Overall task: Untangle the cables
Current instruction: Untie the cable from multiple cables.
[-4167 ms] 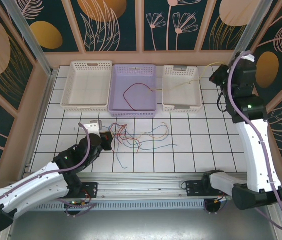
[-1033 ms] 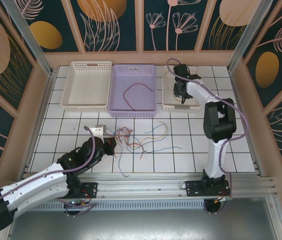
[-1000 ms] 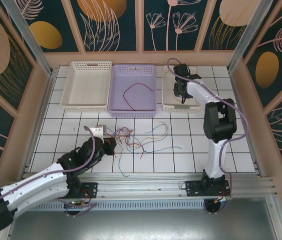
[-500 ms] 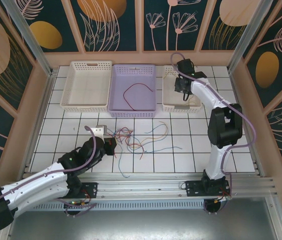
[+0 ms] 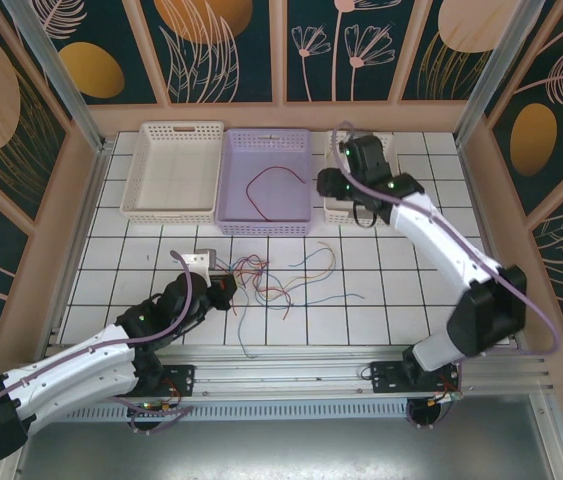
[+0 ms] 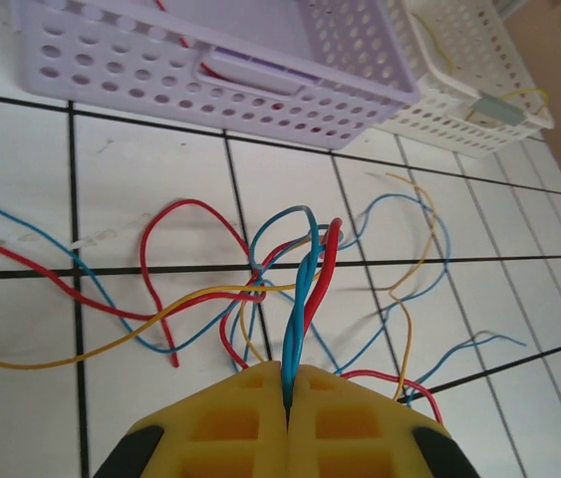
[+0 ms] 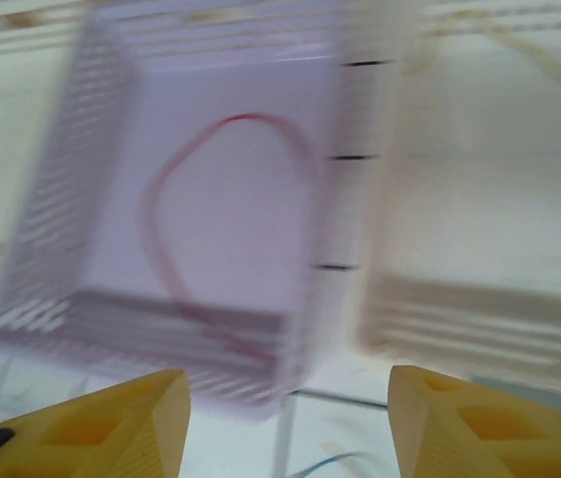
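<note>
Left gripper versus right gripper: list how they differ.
The left gripper is shut, pinching a blue cable that is twisted with a red one; the right gripper is open and empty. The left gripper sits low by the tangled cables; the right gripper faces the lilac basket. Both have yellow fingers.

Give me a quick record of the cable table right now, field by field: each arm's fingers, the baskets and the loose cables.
left fingers: shut on blue cable, with twisted red cable wound around it
right fingers: open, holding nothing, near the lilac basket's right rim
lilac basket: lone red cable inside
right white basket: yellow cable inside
tangle: red, blue and yellow cables crossing on the tiles
right wrist view: blurred
</note>
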You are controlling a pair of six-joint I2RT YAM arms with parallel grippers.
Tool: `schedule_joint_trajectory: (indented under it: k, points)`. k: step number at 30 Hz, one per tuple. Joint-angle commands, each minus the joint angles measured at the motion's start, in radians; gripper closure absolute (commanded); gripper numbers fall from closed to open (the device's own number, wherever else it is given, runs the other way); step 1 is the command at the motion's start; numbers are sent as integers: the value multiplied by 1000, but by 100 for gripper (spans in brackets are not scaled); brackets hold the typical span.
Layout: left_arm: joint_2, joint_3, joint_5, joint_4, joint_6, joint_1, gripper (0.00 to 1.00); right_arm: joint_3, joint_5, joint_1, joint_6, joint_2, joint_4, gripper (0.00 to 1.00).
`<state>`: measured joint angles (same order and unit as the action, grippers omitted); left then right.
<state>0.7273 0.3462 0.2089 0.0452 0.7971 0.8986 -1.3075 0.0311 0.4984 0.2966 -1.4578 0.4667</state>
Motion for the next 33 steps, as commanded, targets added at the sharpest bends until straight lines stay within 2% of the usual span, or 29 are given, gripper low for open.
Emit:
schedule_joint_trajectory:
  k: [1, 8, 14, 17, 24, 33]
  points:
    - [-12, 29, -63, -95, -14, -3, 100, 180, 260, 74, 13, 99, -168, 44]
    - [-56, 29, -130, -177, -26, -3, 100, 473, 358, 237, 93, 254, -412, 43]
    - [-47, 28, -144, -243, -16, -3, 100, 566, 212, 345, 89, 263, -447, 43]
    - [-45, 30, -138, -262, -9, -3, 100, 602, 148, 378, 85, 262, -465, 43]
    - [-28, 43, -140, -291, -1, -3, 100, 648, 82, 425, 102, 213, -528, 45]
    - [-48, 41, -134, -316, 6, -3, 100, 676, 66, 436, 132, 138, -651, 52]
